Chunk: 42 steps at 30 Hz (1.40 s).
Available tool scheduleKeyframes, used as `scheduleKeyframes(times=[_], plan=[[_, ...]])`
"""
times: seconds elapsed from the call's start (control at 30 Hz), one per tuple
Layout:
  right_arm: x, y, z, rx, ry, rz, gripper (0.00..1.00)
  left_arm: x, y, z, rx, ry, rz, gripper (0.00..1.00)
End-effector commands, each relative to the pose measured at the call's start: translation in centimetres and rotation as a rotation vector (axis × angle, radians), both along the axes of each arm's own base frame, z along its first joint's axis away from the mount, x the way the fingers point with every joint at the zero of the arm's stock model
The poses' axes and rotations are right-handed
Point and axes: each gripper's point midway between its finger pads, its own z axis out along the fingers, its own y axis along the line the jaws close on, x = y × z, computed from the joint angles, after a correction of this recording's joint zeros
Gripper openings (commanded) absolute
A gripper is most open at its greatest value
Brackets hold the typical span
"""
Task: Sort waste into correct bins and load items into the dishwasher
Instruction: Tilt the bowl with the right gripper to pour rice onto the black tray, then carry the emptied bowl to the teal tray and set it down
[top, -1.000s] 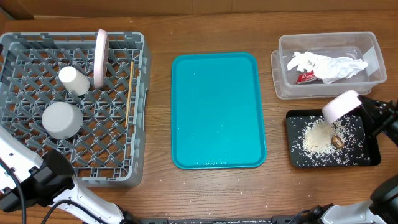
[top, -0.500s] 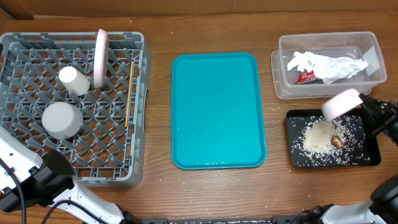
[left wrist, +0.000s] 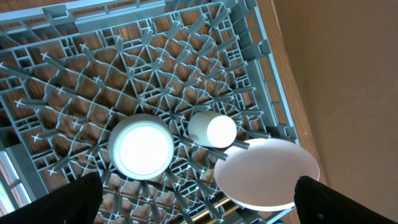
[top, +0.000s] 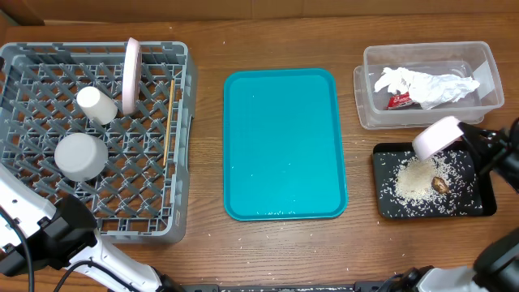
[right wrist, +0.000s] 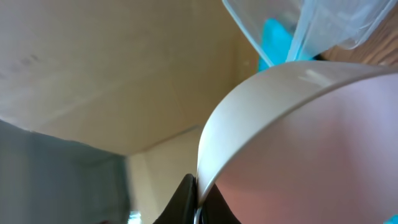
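Overhead: dish rack (top: 49, 89) sitting at the left edge, left gripper (left wrist: 199, 208) hanging above it, jaws wide apart; black tray (top: 385, 207) lying near the right front corner, holding rice (top: 413, 180); right gripper (top: 469, 139) clamping the small dish (top: 436, 136), tilted over that tray.

A lab bench: wood table (top: 207, 122), cardboard backing (top: 243, 6), grey dish rack (top: 130, 162).
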Motion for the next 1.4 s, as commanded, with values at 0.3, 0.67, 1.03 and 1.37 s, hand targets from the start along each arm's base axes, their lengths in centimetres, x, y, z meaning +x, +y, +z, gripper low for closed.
scheduleKeyframes(times=[0.3,0.67,1.03,1.37], plan=[[2.2,8.8,8.4,-0.877,-0.042,0.141,0.04,0.2,-0.1,-0.3,-0.005,0.009,0.004,1.0],[5.2,29.9,0.3,-1.318,-0.193,0.498,0.04,0.2,0.0,-0.3,-0.005,0.009,0.005,1.0],[0.5,38.8,-9.6,-1.361,-0.155,0.846,0.08,0.2,0.0,-0.3,-0.005,0.009,0.005,1.0],[1.2,40.4,-8.2,-1.348,-0.229,0.807,0.9,0.2,0.0,-0.3,-0.005,0.009,0.005,1.0]])
